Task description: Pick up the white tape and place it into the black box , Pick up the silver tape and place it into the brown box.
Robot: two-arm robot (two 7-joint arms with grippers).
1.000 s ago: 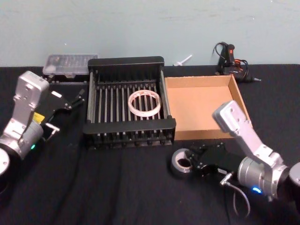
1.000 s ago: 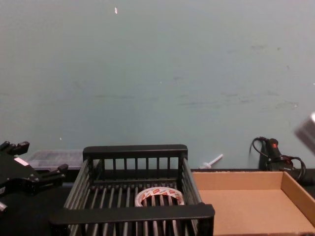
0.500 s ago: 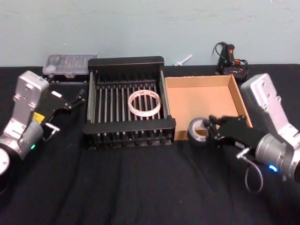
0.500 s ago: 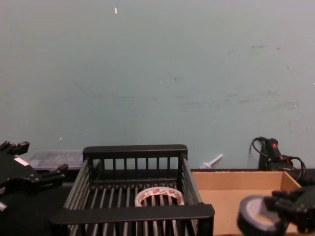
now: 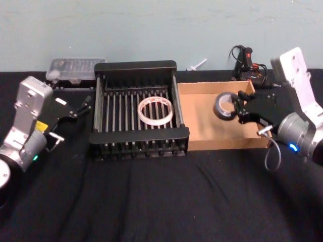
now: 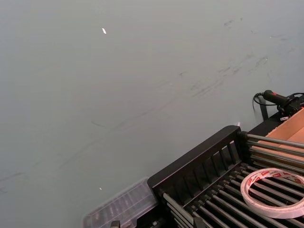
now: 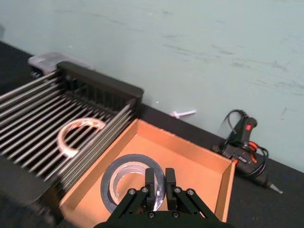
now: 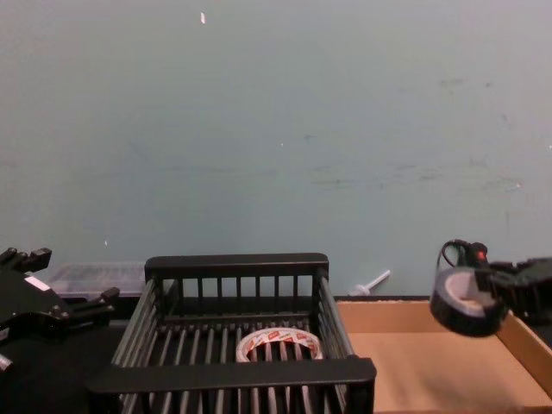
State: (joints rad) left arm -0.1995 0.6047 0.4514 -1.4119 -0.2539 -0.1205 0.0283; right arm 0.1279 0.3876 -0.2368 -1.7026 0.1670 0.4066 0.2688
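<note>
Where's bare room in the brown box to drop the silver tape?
The whole floor of the brown box is bare; the silver tape, held in the right claw, hangs above its right half. The black box already holds the white tape right of centre. The left claw sits beside the black box's left wall, so that side is tight.

Even, soft indoor light, moderately bright; no hard shadows anywhere. The teal wall (image 8: 276,129) is flatly lit, scuffs readable. The black tabletop (image 5: 151,201) swallows detail and reads nearly featureless. The brown box (image 5: 207,118) floor is evenly lit, with only a faint shade from the held tape and claw. Slight motion blur on the silver tape (image 8: 461,302) in the chest view and on the right hand (image 5: 241,108). White tape (image 6: 273,192) is soft-edged in the left wrist view. No glare; mild grain throughout.
</note>
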